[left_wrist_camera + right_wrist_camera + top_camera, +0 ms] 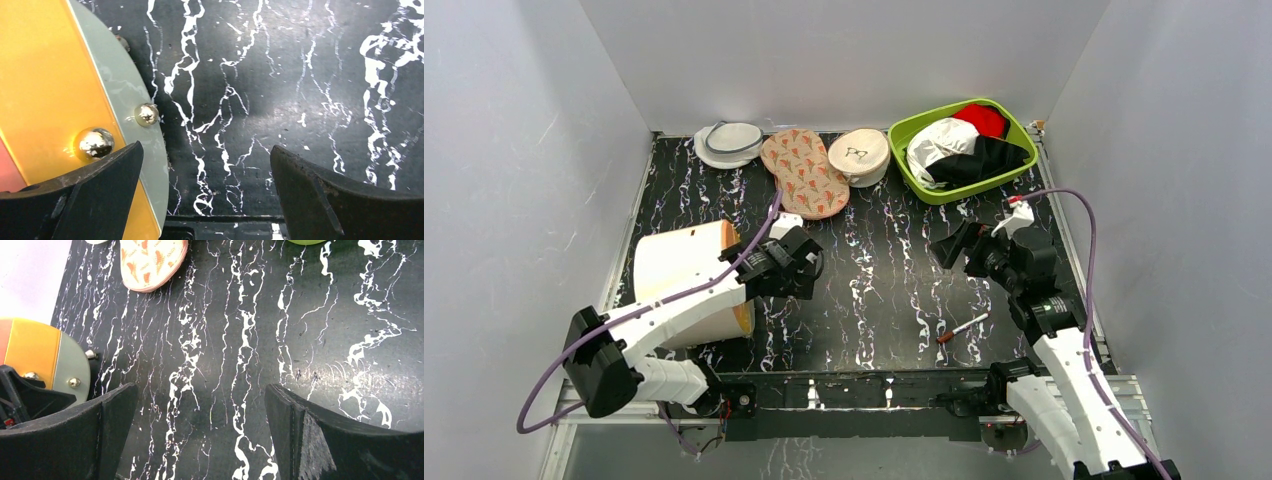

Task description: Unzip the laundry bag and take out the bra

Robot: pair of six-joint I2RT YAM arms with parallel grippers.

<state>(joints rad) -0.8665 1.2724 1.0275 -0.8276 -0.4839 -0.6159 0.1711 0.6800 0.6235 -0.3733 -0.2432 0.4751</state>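
Black marble table [874, 275], laundry bag [805, 172] rearward

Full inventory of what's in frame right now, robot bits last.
laundry bag: 1, beige-pink with orange leaf print, far centre
round case: 1, cream with black mark, right of the bag
mesh pouch: 1, white-grey, left of the bag
bin: 1, green, far right
garments: 3, red, white, black, in the bin
drum: 1, cream side, orange-grey end, near left
pen: 1, white with dark red tip, near right
table: 1, black, white veins
bra: none visible
left gripper: 1, black, open, beside drum
right gripper: 1, black, open, over bare table
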